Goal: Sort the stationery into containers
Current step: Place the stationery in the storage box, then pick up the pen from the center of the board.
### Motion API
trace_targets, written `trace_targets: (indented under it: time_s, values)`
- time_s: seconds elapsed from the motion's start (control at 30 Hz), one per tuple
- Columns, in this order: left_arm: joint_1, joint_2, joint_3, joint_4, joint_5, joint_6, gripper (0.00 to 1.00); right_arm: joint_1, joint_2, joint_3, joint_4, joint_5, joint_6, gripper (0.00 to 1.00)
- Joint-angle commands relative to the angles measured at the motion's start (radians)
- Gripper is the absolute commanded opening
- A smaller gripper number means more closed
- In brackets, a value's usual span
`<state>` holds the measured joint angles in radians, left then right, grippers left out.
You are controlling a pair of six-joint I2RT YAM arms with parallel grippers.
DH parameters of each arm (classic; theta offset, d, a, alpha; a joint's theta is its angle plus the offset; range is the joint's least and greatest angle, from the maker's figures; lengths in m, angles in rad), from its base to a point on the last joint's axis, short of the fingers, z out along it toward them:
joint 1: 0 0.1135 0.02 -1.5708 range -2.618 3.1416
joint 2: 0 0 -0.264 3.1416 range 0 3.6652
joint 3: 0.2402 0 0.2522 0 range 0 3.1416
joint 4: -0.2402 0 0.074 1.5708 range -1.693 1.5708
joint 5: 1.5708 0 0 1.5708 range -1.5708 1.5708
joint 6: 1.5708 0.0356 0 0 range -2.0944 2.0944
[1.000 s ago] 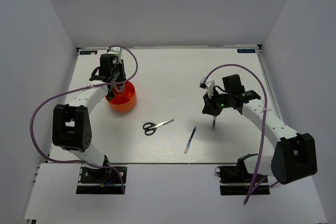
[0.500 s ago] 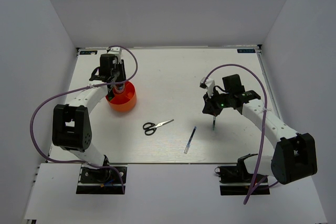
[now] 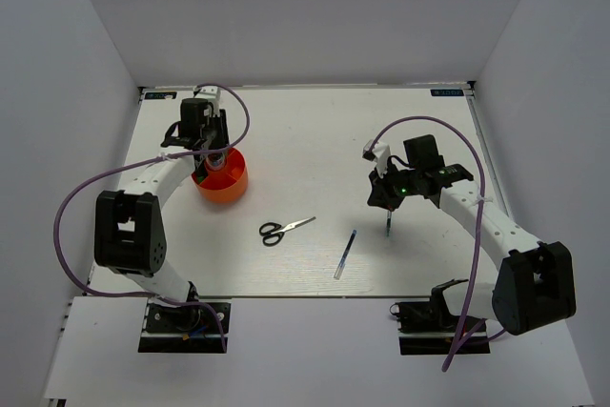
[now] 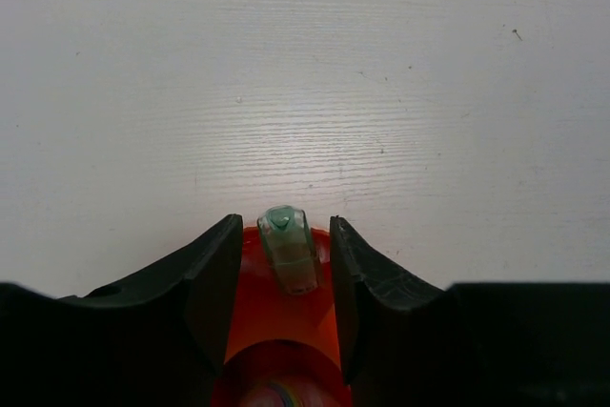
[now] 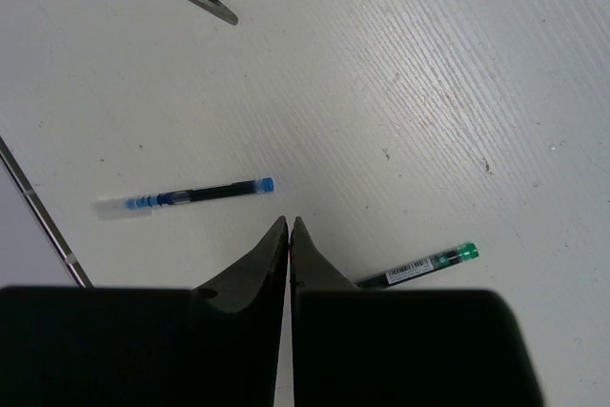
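The orange-red cup (image 3: 225, 180) stands at the table's left. My left gripper (image 3: 211, 150) hangs over its far rim. In the left wrist view the jaws of the left gripper (image 4: 285, 220) stand apart around a pale green tube (image 4: 289, 251), which leans in the cup (image 4: 286, 326) with a gap on each side. My right gripper (image 3: 387, 203) is shut and empty, low over the table. Its closed tips (image 5: 289, 221) point between a blue pen (image 5: 181, 197) and a green pen (image 5: 424, 266). Black-handled scissors (image 3: 284, 229) lie mid-table.
The blue pen (image 3: 345, 254) lies near the front edge of the table, the green pen (image 3: 389, 225) just under the right gripper. Something multicoloured shows at the bottom of the cup (image 4: 272, 396). White walls close in the table on three sides.
The left jaws have spread wider, away from the pale green tube, which stays in the cup. Neither arm has visibly shifted.
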<state>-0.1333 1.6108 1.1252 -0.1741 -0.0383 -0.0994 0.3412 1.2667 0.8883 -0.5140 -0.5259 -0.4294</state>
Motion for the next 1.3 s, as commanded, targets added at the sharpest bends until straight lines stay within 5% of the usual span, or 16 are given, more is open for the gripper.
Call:
trace_targets:
  time_s: [0.0,0.1,0.33,0.43,0.5,0.53,0.6,0.77,0.87,0.97,1.0,1.1,1.17,1.27]
  values:
    - [0.003,-0.054,0.019,-0.039,-0.005,0.020,0.53,-0.004,-0.024,0.012,0.028,0.003,-0.008,0.05]
    - [0.003,-0.063,0.070,-0.073,-0.012,0.043,0.62,-0.005,-0.027,0.012,0.028,0.001,-0.005,0.10]
    - [0.006,-0.083,0.220,-0.157,-0.032,0.076,0.72,-0.002,-0.029,0.014,0.029,0.009,-0.002,0.55]
    - [0.004,-0.117,0.235,-0.174,-0.032,0.072,0.73,-0.007,-0.033,0.011,0.029,0.012,-0.002,0.66]
    - [0.003,-0.152,0.235,-0.183,-0.028,0.061,0.73,-0.005,-0.032,0.009,0.031,0.014,0.003,0.88]
    - [0.004,-0.161,0.234,-0.208,-0.023,0.049,0.70,-0.002,-0.036,0.009,0.032,0.017,0.007,0.90]
    - [-0.002,-0.199,0.226,-0.231,-0.012,0.012,0.64,-0.005,-0.033,0.008,0.038,0.023,0.018,0.90]
    - [-0.057,-0.276,0.185,-0.352,0.078,-0.043,0.18,-0.010,-0.017,0.009,0.040,0.011,0.047,0.90]
    - [-0.144,-0.313,0.156,-0.436,0.092,-0.066,0.12,-0.014,0.006,0.024,0.016,-0.019,0.053,0.87]
    - [-0.255,-0.342,0.122,-0.539,0.080,-0.072,0.25,-0.021,0.017,0.040,-0.001,-0.045,0.060,0.61]
    - [-0.296,-0.356,0.114,-0.556,0.080,-0.071,0.31,-0.025,0.019,0.040,-0.006,-0.049,0.060,0.40]
    - [-0.397,-0.396,0.070,-0.611,0.072,-0.057,0.43,-0.033,0.020,0.041,-0.004,-0.052,0.064,0.00]
    - [-0.452,-0.419,0.028,-0.643,0.063,-0.039,0.46,-0.047,0.023,0.040,-0.003,-0.049,0.064,0.00]
    - [-0.509,-0.448,-0.040,-0.656,0.064,-0.025,0.46,-0.056,0.031,0.041,-0.001,-0.043,0.060,0.38]
